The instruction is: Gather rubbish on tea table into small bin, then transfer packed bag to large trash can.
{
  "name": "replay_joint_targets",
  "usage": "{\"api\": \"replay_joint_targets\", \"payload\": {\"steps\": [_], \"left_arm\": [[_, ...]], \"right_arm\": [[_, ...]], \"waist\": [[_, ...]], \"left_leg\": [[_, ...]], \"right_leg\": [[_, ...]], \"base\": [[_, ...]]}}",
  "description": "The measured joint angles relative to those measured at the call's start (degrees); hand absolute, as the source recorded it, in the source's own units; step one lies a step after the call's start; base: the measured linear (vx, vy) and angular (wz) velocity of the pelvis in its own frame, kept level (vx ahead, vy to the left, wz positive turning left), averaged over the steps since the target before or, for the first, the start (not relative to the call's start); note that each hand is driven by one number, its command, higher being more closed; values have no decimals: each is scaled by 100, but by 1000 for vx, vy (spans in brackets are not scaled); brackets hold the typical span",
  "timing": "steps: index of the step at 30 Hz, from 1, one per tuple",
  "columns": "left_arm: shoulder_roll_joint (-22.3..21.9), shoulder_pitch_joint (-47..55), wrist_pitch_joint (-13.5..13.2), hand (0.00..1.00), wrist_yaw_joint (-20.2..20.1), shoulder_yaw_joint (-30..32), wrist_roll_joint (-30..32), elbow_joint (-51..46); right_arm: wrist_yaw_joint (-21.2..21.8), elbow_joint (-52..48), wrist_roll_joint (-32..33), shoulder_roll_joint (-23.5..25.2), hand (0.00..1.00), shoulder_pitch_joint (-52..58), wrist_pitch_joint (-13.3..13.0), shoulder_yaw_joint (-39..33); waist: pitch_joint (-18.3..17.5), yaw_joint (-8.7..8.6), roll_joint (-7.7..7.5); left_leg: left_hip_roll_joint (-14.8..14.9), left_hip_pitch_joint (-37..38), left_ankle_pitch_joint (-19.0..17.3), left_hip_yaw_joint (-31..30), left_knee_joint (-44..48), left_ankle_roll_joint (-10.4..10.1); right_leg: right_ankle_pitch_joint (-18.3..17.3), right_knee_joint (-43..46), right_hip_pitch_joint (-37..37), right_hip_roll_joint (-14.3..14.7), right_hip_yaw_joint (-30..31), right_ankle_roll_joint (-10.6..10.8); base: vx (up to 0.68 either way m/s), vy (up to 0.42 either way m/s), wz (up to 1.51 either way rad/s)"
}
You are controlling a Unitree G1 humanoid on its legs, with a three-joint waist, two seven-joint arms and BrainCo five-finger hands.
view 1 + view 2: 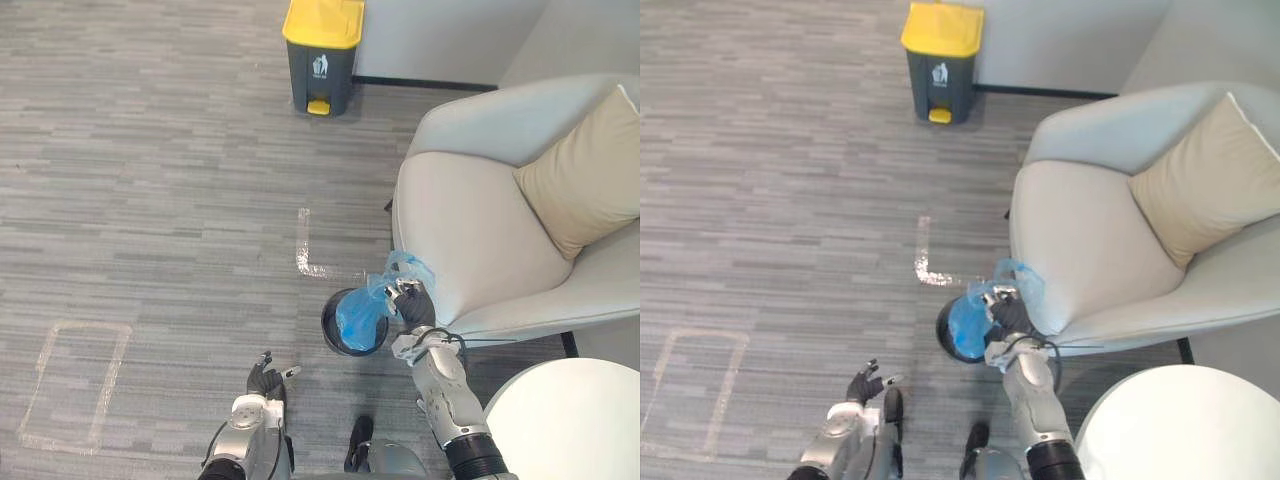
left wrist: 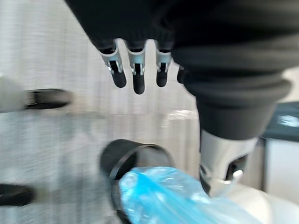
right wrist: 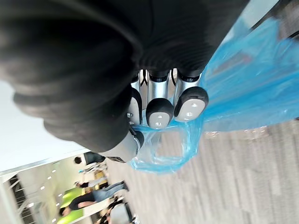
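The right hand [image 1: 410,303] has its fingers curled round the gathered top of the blue plastic rubbish bag [image 1: 358,316]. The bag's body hangs in the mouth of the small round black bin [image 1: 326,327], on the floor at 5 o'clock in the head view. The left hand [image 1: 265,378], at 8 o'clock from the bin, is loosely spread and holds nothing. The large grey trash can with a yellow lid [image 1: 322,55] stands well apart at 12 o'clock. Nothing steadies the bin, so it may lift with the bag and tip over. The thin film could also tear or slip from the fingers on the long carry.
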Motion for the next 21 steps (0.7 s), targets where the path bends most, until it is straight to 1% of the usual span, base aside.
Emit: {"api": "replay_joint_targets", "payload": {"steps": [2, 4, 6, 7, 9, 10, 12, 13, 16, 21], "left_arm": [[52, 78, -6, 0, -23, -140, 82, -355], [147, 162, -32, 0, -58, -327, 187, -959], [177, 194, -71, 0, -117, -385, 212, -1195], [191, 198, -115, 0, -142, -419, 310, -1344], [257, 198, -147, 0, -146, -497, 318, -1584], [359, 199, -169, 0, -153, -571, 418, -1793], [462, 199, -233, 0, -149, -607, 486, -1981], [550, 194, -272, 0, -150, -634, 591, -2104], [737, 173, -287, 0, -152, -660, 819, -2297], [935, -50, -393, 0, -152, -907, 1129, -2410]], "right_arm": [[48, -8, 43, -42, 100, -2, 0, 5], [149, -19, 141, -199, 100, -31, 7, 57], [204, -89, 214, -308, 100, -34, 10, 100], [255, -264, 216, -423, 100, -33, 18, 156], [295, -519, 233, -540, 100, -42, 17, 221], [377, -671, 319, -636, 100, -45, 17, 284], [454, -745, 407, -712, 100, -66, 17, 335], [503, -751, 516, -768, 100, -98, 18, 377], [612, -829, 836, -915, 100, -135, 32, 520], [738, -1105, 1238, -1075, 100, -378, 33, 728]], "waist": [[-94, -4, 39], [-111, -7, 56], [-114, -15, 60], [-138, -27, 78], [-173, -36, 99], [-209, -49, 113], [-282, -67, 129], [-328, -104, 146], [-383, -175, 129], [-407, -204, 116]], "left_leg": [[-11, 23, 44, 13, -80, 27], [-10, 172, 85, 54, -169, 48], [-7, 273, 74, 71, -171, 42], [-2, 311, 19, 75, -174, -8], [9, 310, 18, 76, -177, -9], [14, 316, 19, 76, -179, -9], [19, 316, 19, 81, -196, -9], [20, 322, 19, 86, -203, -9], [23, 383, 21, 99, -192, -4], [43, 389, 47, 145, -176, 29]], "right_leg": [[47, -43, -6, 3, 30, 7], [80, -68, 36, 0, 122, 19], [102, -158, 150, 1, 177, 31], [117, -219, 196, 2, 208, 47], [140, -249, 189, 13, 247, 73], [168, -276, 191, 22, 269, 69], [231, -363, 205, 41, 313, 68], [293, -440, 240, 54, 321, 39], [391, -600, 359, 79, 343, 10], [503, -709, 397, 129, 404, -27]], "base": [[-48, 36, -9], [-78, 39, -13], [-84, 35, -11], [-78, 41, -11], [-48, 26, -11], [-34, 15, -11], [-7, 8, -11], [13, 6, -8], [31, 4, -3], [36, -2, -7]]}}
